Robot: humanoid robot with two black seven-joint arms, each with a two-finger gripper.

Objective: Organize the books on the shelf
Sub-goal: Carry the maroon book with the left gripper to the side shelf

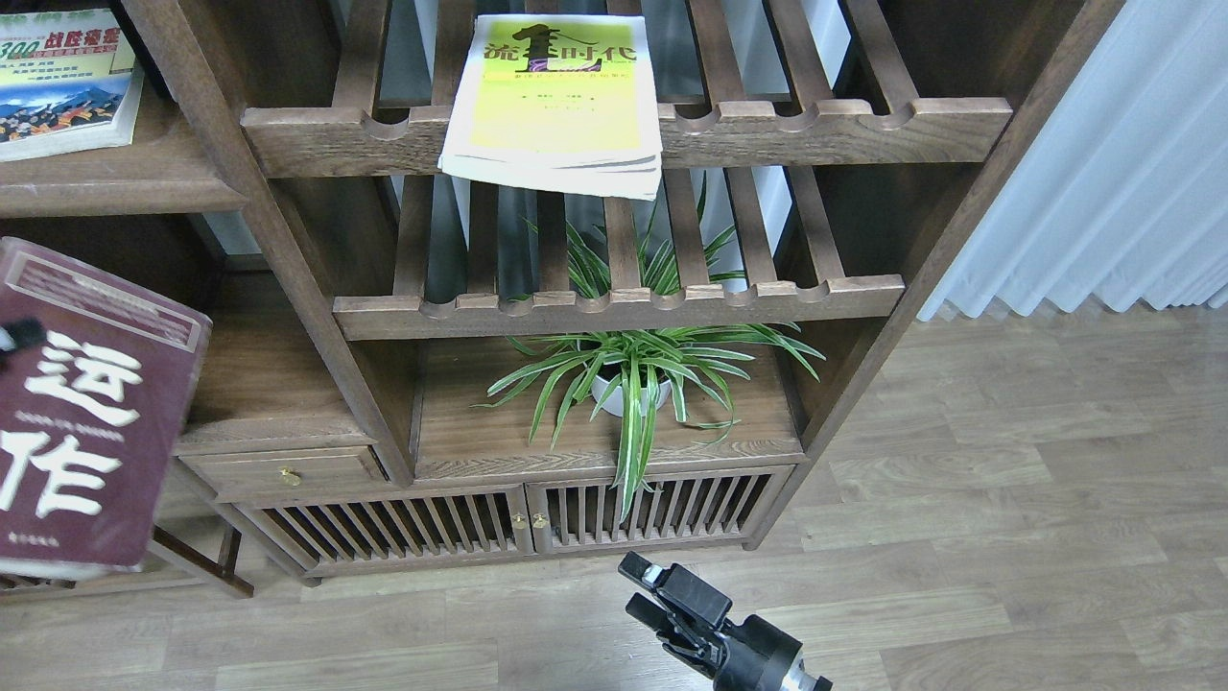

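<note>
The thick maroon book (82, 413) with big cream characters is held up at the far left, in front of the dark space under the solid plank shelf (125, 187). Only a black fingertip of my left gripper (21, 335) shows, pressed on the book's cover at the view's edge. The white-green "300" book (62, 82) lies on that plank shelf at top left. The large yellow-and-white book (556, 101) lies on the upper slatted rack, its edge over the notched rail. My right gripper (641, 587) is low at the bottom centre, open and empty.
A second slatted rack (614, 302) sits below the first. A potted spider plant (628, 379) stands on the cabinet top (480, 441) beneath it. A small drawer (288, 472) and slatted doors are lower left. A white curtain (1103, 163) hangs right, above the wood floor.
</note>
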